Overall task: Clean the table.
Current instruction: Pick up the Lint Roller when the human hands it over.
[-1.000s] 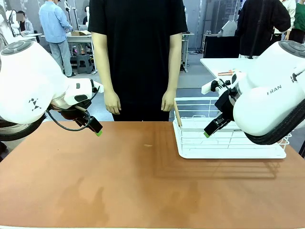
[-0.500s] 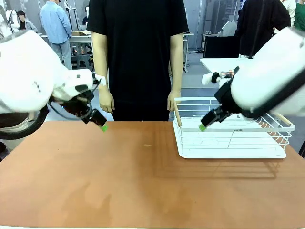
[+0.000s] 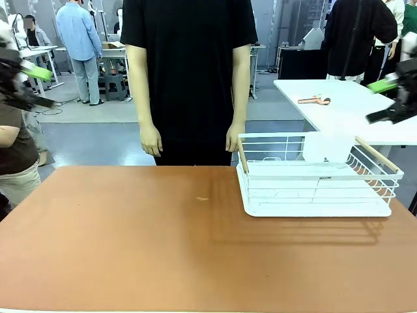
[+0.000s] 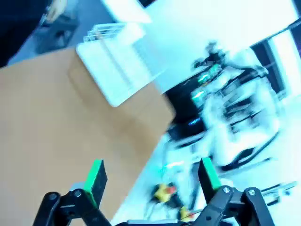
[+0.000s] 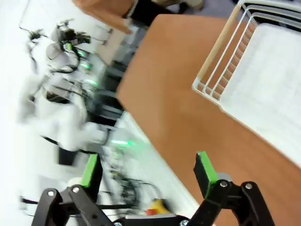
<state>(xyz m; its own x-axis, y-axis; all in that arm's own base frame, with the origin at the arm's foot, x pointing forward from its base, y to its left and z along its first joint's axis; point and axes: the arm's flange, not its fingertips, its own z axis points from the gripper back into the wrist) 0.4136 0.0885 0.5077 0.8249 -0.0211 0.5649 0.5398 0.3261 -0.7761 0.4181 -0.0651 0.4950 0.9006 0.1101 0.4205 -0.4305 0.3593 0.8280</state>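
Front view gives me the table (image 3: 163,254): its matte terracotta top runs from the near edge to a person in a black shirt (image 3: 189,65) standing at the far side, arms hanging. On its right part sits a white wire basket (image 3: 313,210) with wooden handle bars; its small dark label is too tiny for me to read. A pale fleck (image 3: 202,199) marks the middle. Behind, a white-topped table (image 3: 352,117) carries a reddish tool (image 3: 315,100). Left gripper (image 4: 150,169) and right gripper (image 5: 146,162) both have their green pads spread apart, with nothing between them.

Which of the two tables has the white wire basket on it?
The reddish-brown table; the white table behind it bears a small reddish tool instead.
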